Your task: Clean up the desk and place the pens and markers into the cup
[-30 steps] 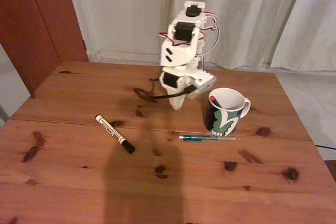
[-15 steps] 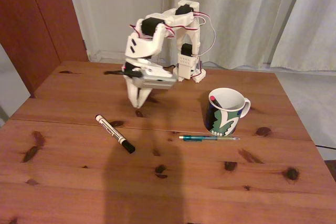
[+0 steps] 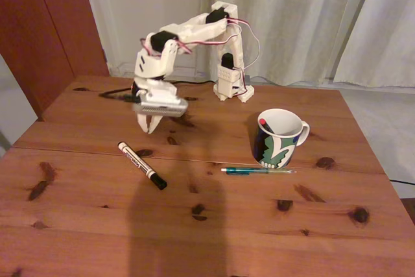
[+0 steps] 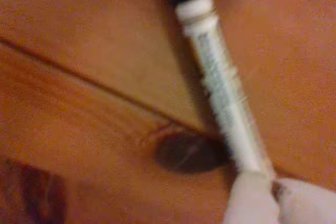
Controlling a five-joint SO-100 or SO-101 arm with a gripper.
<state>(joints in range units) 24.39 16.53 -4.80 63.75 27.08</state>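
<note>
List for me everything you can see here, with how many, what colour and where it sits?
Reddish-brown pine wood desk: one, dark knots, a seam across its width.
White marker with black cap: one, lying on the desk left of centre in the fixed view; close up in the wrist view.
Slim green translucent pen: one, lying in front of the mug.
White ceramic mug with dark navy and green pattern: one, right of centre.
Slim black pen with red tip: one, standing in the mug.
Pale curtains: behind the desk.
White robot arm: one, at the desk's far edge.
Pincer: one, white, raised just beyond the marker's far end.
</note>
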